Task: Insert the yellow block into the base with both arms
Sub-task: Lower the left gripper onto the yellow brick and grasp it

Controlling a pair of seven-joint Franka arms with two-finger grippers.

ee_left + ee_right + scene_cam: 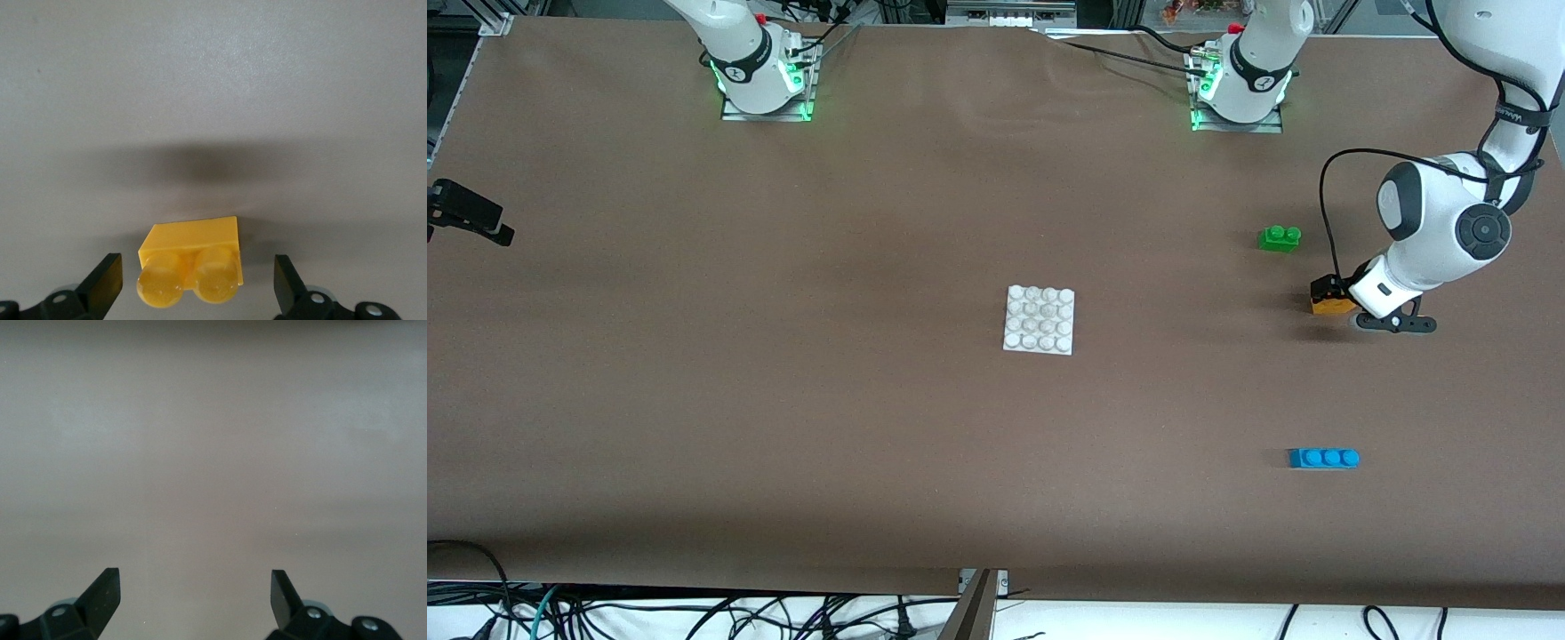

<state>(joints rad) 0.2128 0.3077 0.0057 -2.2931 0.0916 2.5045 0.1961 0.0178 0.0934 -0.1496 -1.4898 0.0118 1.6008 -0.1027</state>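
The yellow block (1332,308) lies on the table toward the left arm's end, nearer to the front camera than the green brick. My left gripper (1334,293) is down at it, open. In the left wrist view the block (192,257) sits between the two fingertips (107,280) with a gap on each side of it, and the gripper (197,283) is not closed on it. The white studded base (1040,319) lies flat at the table's middle. My right gripper (193,597) is open and empty over bare table; its fingers show at the left edge of the front view.
A green two-stud brick (1279,237) lies close to the yellow block, farther from the front camera. A blue three-stud brick (1323,458) lies nearer to the front camera. My black right gripper juts in at the right arm's end of the table.
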